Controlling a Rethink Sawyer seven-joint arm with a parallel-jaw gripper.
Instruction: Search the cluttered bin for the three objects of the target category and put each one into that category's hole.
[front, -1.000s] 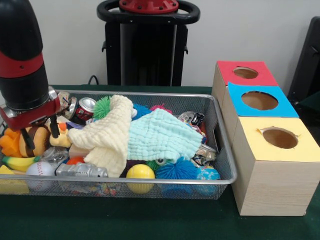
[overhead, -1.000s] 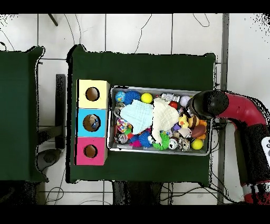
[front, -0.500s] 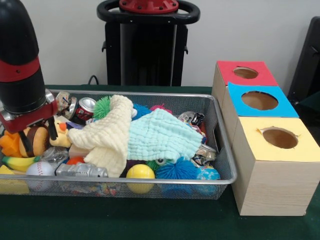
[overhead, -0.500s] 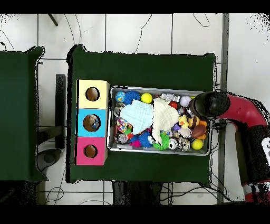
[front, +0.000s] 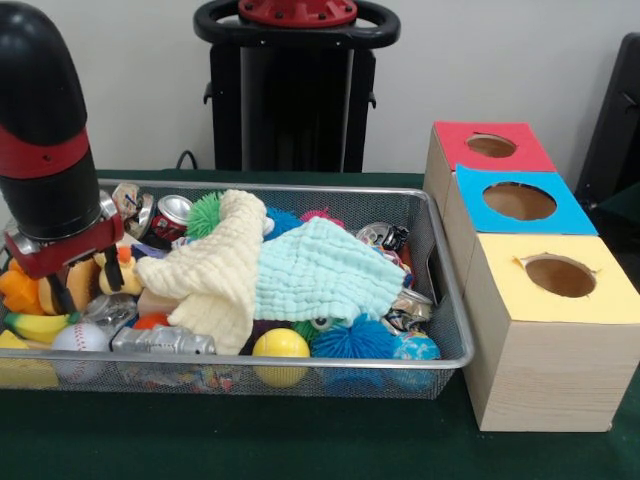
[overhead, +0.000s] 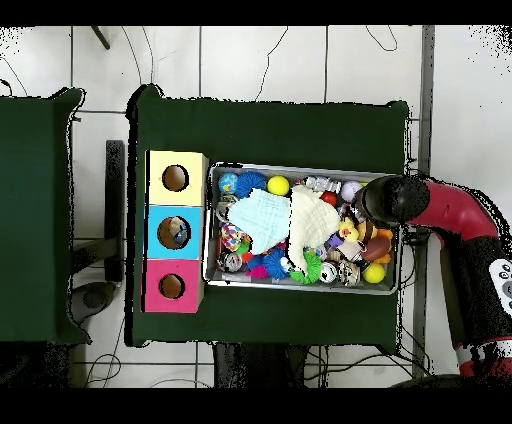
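Can't tell yet which category it's after, so the "target" is wherever the gripper (front: 82, 283) is poking. Right now that's the end of the bin (front: 300, 188) furthest from the boxes, in the corner with the toy food. It's sitting right over a brown and orange burger-looking toy (front: 78, 282). A banana (front: 35, 325) and a baseball (front: 78, 338) lie just in front of that.

What changed in the last second: the arm wobbled a bit sideways and has now come down lower into that corner. Before, it was hanging a little above the pile. The jaws are down at the burger toy, but they're still open, not clamped on it, just straddling it.

Everything else in the bin looks untouched. The yellow cloth (front: 215, 265) and the pale green cloth (front: 320, 270) are draped over the middle exactly as they were. The yellow ball (front: 281, 345) hasn't budged either, so no digging under the cloths has happened.

My read is it's going for a grab in the food corner rather than searching. If it gets the toy, it has to carry it the whole length of the bin. The red box (front: 455, 140), blue box (front: 560, 215) and yellow box (front: 510, 290) stand in a row on the worktop (front: 300, 440) just past the opposite end. The corner is packed tight, so I'd worry about a neighbour getting dragged up too.
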